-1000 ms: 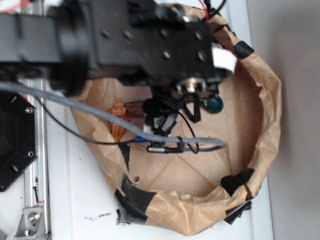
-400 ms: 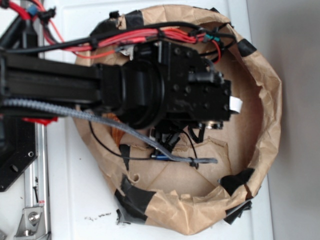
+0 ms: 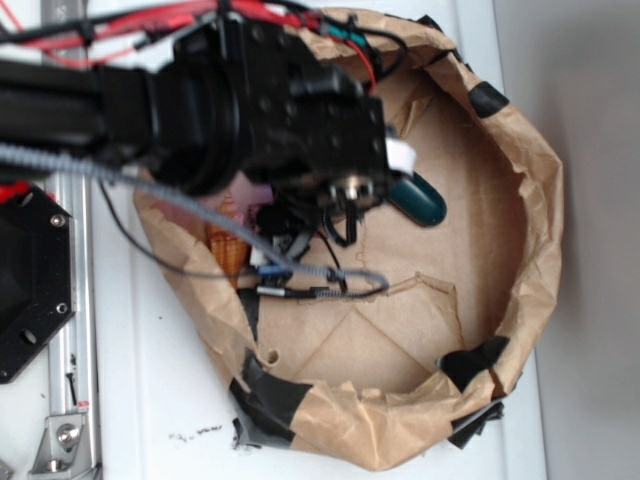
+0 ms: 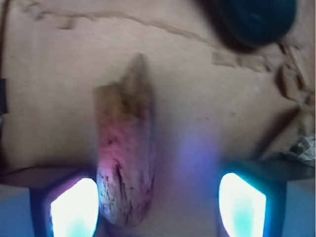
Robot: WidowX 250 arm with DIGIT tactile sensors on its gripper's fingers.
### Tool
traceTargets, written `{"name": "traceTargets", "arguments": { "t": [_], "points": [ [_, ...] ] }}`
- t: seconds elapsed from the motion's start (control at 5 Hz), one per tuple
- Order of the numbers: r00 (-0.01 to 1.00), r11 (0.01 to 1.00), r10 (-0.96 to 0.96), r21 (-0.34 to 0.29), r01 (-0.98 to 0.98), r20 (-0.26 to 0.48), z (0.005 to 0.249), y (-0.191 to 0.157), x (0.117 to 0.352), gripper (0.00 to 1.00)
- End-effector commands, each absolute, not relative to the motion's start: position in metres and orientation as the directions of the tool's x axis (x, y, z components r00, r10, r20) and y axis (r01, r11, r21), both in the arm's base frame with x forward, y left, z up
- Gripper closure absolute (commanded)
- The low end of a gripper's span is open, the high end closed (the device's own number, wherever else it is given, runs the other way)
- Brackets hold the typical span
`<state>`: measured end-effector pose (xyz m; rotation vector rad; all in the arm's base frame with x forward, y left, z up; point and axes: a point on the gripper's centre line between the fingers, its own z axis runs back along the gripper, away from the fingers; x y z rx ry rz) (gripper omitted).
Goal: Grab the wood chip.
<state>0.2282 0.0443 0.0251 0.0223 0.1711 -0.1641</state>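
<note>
The wood chip [image 4: 126, 158] is a brown, rough-grained sliver lying lengthwise on the brown paper floor. In the wrist view it sits between my gripper's [image 4: 158, 207] two lit fingertips, close beside the left pad [image 4: 74, 207] and well apart from the right pad [image 4: 242, 205]. The gripper is open and low over the chip, holding nothing. In the exterior view the black wrist [image 3: 300, 120] covers the chip and most of the fingers.
A dark teal oval [image 3: 418, 200] [image 4: 254, 19] lies just right of the wrist. An orange striped seashell [image 3: 228, 250] lies to the left under the cables. A crumpled paper wall [image 3: 540, 230] with black tape rings the floor. A grey cable [image 3: 330, 280] loops across it.
The arm has swung left and toward the top of the image, uncovering the teal oval. The seashell shows again at the left.
</note>
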Motion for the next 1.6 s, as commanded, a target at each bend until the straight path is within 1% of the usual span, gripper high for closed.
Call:
{"name": "traceTargets", "arguments": {
  "t": [0.0, 0.6, 0.8, 1.0, 1.4],
  "points": [
    [0.979, 0.986, -0.163, 0.021, 0.167, -0.123, 0.034, 0.053, 0.228, 0.00],
    [0.979, 0.986, -0.163, 0.021, 0.167, -0.123, 0.034, 0.053, 0.228, 0.00],
    [0.972, 0.977, -0.210, 0.017, 0.213, -0.108, 0.011, 0.040, 0.237, 0.16],
    [0.962, 0.969, -0.232, 0.048, 0.241, -0.144, 0.000, 0.033, 0.238, 1.00],
    [0.963, 0.971, -0.223, 0.055, 0.233, -0.151, 0.004, 0.035, 0.238, 1.00]
  ]
}}
